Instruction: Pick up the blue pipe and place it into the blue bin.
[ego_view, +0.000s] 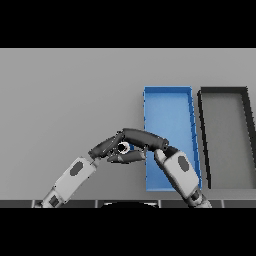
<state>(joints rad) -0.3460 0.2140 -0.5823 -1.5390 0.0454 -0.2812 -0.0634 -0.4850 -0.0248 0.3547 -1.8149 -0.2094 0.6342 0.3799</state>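
Blue pipe (125, 147) pinched betw. left hand (107, 147) & right hand (142, 138), beside blue bin (167, 102)

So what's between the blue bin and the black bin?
Nothing: in the head view only a thin strip of bare grey table separates the blue bin from the black bin.

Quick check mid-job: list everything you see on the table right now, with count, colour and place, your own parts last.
Table: one, grey, fills the view.
Blue bin: one, blue, open top, right of centre.
Black bin: one, black rim with grey inside, just right of the blue bin.
Blue pipe: one, mostly hidden, only a pale round end with a bit of blue showing between the hands, just left of the blue bin.
Left hand: one, dark, from lower left, fingers at the pipe.
Right hand: one, dark, reaching left over the blue bin's edge, fingers curled over the pipe.
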